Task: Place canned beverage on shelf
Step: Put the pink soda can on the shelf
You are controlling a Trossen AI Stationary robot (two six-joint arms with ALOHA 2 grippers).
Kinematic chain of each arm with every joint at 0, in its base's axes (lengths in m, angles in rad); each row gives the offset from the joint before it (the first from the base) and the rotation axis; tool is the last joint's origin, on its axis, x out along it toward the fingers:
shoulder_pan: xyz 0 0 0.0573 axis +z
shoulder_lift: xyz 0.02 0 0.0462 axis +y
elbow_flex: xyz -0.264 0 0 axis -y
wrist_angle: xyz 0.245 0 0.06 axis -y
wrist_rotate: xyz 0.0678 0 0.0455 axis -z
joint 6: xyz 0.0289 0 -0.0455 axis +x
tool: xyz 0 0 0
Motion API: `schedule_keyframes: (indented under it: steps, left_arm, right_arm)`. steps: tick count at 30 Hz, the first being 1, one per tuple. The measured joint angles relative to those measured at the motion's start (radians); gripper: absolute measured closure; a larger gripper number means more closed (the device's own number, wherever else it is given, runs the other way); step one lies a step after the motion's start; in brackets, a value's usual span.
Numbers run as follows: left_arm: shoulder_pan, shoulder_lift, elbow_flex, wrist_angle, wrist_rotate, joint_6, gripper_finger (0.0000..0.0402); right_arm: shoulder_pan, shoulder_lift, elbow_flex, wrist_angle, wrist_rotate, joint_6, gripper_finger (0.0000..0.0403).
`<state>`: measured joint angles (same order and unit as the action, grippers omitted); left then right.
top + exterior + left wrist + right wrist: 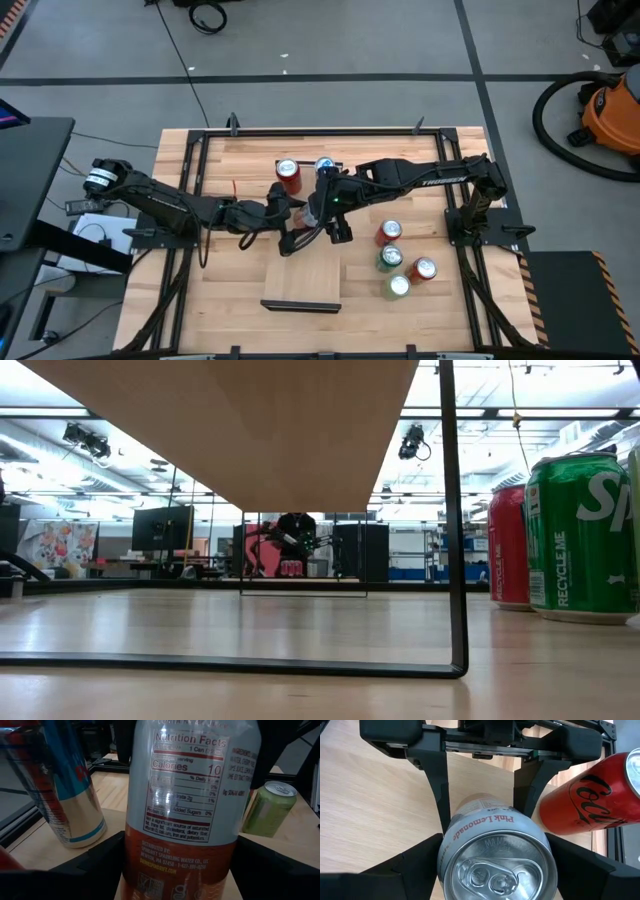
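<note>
Right wrist view looks down at a slant on the pull-tab top of the Pink Lemonade can (pixel 495 860). The right claw (pixel 496 875) straddles it from above; whether it grips or merely flanks the can I cannot tell. The left claw (pixel 177 870) comes in from the side and is clenched on the can's lower body. In the high view both arms meet over the middle of the counter (pixel 230 300), with the can at the far end of the shelf (pixel 302 275). The board's length runs away from the can toward the near edge. I judge the left arm the likelier carrier.
</note>
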<state>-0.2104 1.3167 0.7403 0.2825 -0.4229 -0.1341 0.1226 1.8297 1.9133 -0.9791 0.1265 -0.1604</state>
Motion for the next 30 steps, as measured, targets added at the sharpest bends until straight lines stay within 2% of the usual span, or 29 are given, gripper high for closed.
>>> schedule_keyframes:
  steps: [22, 30]
  left_arm:
    - [0.000, -0.001, 0.000, 0.004, 0.001, 0.007, 0.0091]
    - [0.000, -0.001, 0.000, 0.000, -0.002, 0.008, 0.0104]
  right_arm:
    - [0.000, 0.000, 0.000, 0.031, -0.042, -0.020, 0.0050]
    - [-0.006, 0.000, 0.000, 0.027, -0.046, -0.021, 0.0050]
